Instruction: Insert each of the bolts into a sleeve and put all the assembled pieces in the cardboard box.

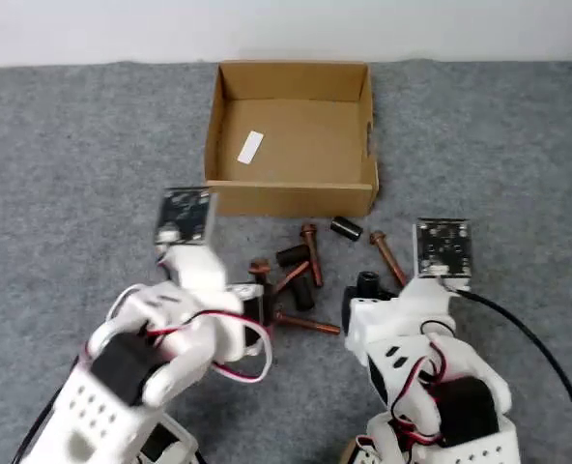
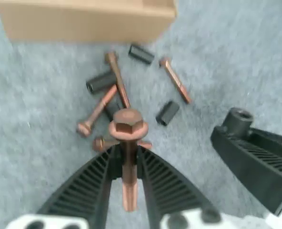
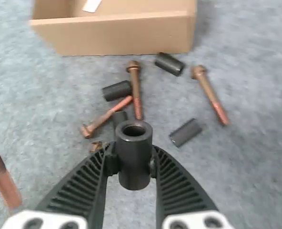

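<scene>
Misalignment is our worry: our left end effector (image 2: 127,155) clamps a bolt (image 2: 128,128), our right end effector (image 3: 133,155) clamps a sleeve (image 3: 133,138), both over the counter (image 1: 518,145) near the cardboard box (image 1: 291,199). We judge a tilted bolt could jam at the bore or slip loose.

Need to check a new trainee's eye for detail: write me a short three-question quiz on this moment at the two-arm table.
1. True or false: the left pincer is open.
2. The right pincer grips: A) a black cylindrical sleeve, held upright; B) a loose bolt; C) nothing.
3. Fill in: the brown cardboard box holds ___ assembled pieces.
Key: 1 false, it is shut on a copper-coloured hex-head metal bolt; 2 A; 3 no.
</scene>
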